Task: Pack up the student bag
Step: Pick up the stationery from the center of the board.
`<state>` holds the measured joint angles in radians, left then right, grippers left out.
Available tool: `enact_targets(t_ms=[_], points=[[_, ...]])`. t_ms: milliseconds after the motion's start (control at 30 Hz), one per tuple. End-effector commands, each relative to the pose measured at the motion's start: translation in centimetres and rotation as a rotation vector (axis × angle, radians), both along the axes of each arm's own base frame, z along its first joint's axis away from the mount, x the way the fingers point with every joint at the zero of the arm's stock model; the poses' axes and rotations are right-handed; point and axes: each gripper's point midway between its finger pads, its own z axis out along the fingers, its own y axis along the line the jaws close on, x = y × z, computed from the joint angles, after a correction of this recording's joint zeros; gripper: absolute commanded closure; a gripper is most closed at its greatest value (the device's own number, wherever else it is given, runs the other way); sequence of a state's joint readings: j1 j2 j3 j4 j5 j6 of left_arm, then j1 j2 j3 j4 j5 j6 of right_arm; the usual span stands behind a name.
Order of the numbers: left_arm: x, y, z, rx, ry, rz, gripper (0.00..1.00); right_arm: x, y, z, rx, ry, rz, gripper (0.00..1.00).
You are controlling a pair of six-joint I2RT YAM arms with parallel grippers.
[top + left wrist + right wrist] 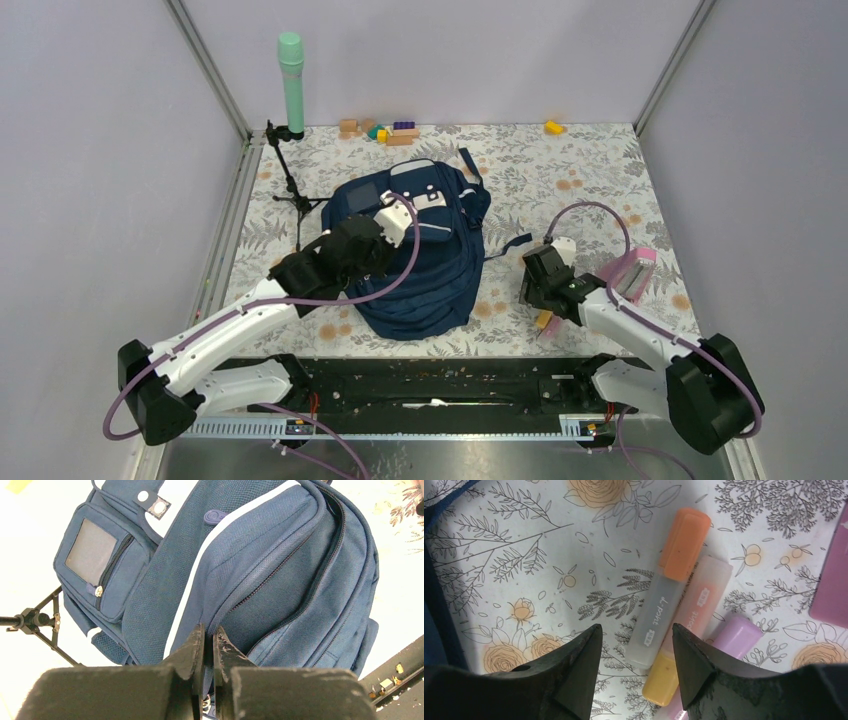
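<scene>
The student bag (425,265), a navy backpack with pale stripes, lies in the middle of the floral table. My left gripper (400,222) rests on its top. In the left wrist view the left gripper (210,632) is shut, pinching a fold of the student bag (280,570) beside a zip seam. To the right, my right gripper (538,298) hangs open just above the table. In the right wrist view the right gripper (636,630) is open over an orange-capped highlighter (669,590), a yellow-capped highlighter (696,605) and a purple-capped one (734,636), touching none of them.
A pink case (630,272) lies right of the right gripper. A tripod (295,200) with a green microphone (291,70) stands at the back left. Small toy blocks (385,130) and a yellow block (553,127) sit along the back wall. A black rail (440,385) runs along the near edge.
</scene>
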<state>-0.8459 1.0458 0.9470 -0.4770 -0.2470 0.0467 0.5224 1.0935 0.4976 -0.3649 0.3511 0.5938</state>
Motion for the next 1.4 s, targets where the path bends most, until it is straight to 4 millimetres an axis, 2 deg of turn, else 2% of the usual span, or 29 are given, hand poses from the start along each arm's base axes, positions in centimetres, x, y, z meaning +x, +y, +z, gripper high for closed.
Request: enact_targets(t_ms=[0,233,367,533,800,1000,1167,1333,1367], points=[[0.8,-0.7,5.3,-0.168,-0.119,0.025,1.0,2.0,0.6,0.8,0.01,-0.036,-0.025,0.41],[0.8,-0.6,5.4,-0.168,-0.12,0.029,1.0,2.3,0.0,0.7,-0.036,-0.02,-0.065,0.4],[0.8,-0.6,5.5,-0.171,-0.121,0.029,1.0,2.2,-0.6,0.6,-0.054,-0.016,-0.105,0.36],[0.8,-0.6,5.5,-0.172,-0.12,0.028,1.0,2.3,0.5,-0.3,-0.036,0.05,-0.092,0.4],[0.7,-0.5,5.6,-0.173,-0.122,0.029,1.0,2.9,1.8,-0.7,-0.011,0.097,-0.081,0.44],[0.7,-0.6,5.6,-0.172,-0.122,0.028,1.0,2.6,1.8,-1.4,-0.027,0.124,-0.065,0.55],[0.7,-0.5,5.7,-0.174,-0.123,0.028,1.0,2.2,1.7,-1.3,-0.023,0.123,-0.049,0.76],[0.7,-0.6,5.6,-0.174,-0.12,0.023,1.0,2.2,2.2,0.6,0.016,0.07,0.017,0.99],[0.6,-0.7,5.6,-0.174,-0.119,0.021,1.0,2.2,2.6,1.3,0.037,0.052,0.052,1.0]])
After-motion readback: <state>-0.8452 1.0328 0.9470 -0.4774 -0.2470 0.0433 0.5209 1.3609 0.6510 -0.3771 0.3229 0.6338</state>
